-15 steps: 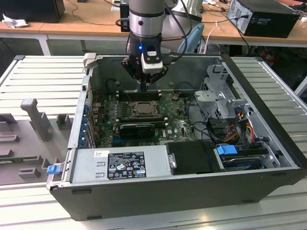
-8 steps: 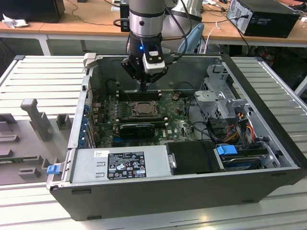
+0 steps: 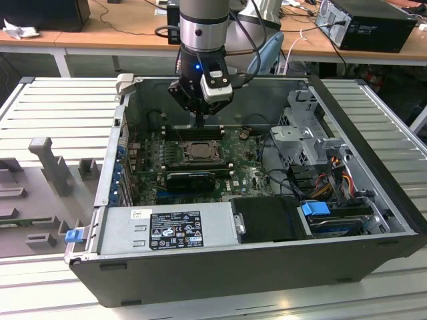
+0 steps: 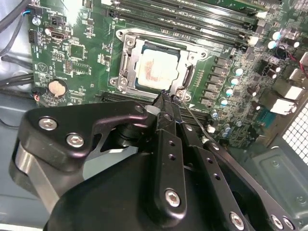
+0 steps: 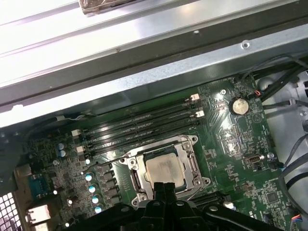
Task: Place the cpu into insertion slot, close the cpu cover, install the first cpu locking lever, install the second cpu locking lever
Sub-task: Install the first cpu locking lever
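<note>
Driving this one remotely: the claw [image 4: 166,98] has its fingers pinched tight together with nothing between them that I can see. I reckon that's so the narrow tip can work as a poker in a cramped spot. It hangs low inside the open computer case [image 3: 253,267] on the bench [image 3: 53,100], with its tip hovering well above the insertion slot [image 3: 180,155] on the green motherboard [image 4: 77,53]. The cpu [image 4: 153,70] is seated flat in the slot, pale face up. The cpu cover [image 4: 124,65] looks folded down around it, the chip showing through its window. A thin wire lever [image 4: 197,122] runs out from one corner of the slot; I can't tell whether it's latched.
</note>
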Available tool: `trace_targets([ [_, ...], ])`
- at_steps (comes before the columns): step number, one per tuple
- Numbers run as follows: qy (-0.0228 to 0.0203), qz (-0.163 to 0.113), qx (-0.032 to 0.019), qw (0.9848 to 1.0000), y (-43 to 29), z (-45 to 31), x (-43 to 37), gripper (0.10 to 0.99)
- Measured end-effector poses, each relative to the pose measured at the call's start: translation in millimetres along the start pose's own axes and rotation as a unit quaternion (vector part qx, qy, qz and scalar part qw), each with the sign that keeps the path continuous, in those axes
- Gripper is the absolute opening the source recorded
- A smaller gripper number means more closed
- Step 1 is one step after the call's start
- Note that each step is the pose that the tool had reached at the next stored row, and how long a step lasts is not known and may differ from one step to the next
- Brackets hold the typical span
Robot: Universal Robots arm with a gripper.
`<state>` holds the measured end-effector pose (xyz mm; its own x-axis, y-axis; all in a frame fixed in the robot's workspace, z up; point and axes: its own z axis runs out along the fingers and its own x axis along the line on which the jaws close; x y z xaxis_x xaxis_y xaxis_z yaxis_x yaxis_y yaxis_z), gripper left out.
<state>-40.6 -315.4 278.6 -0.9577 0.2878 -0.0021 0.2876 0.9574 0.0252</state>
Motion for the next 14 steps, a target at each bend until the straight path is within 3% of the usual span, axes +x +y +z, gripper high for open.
trace_targets([
  [14,0.0013,-0.049,-0.0003,0.9988,0.0,0.0,0.0,0.106],
])
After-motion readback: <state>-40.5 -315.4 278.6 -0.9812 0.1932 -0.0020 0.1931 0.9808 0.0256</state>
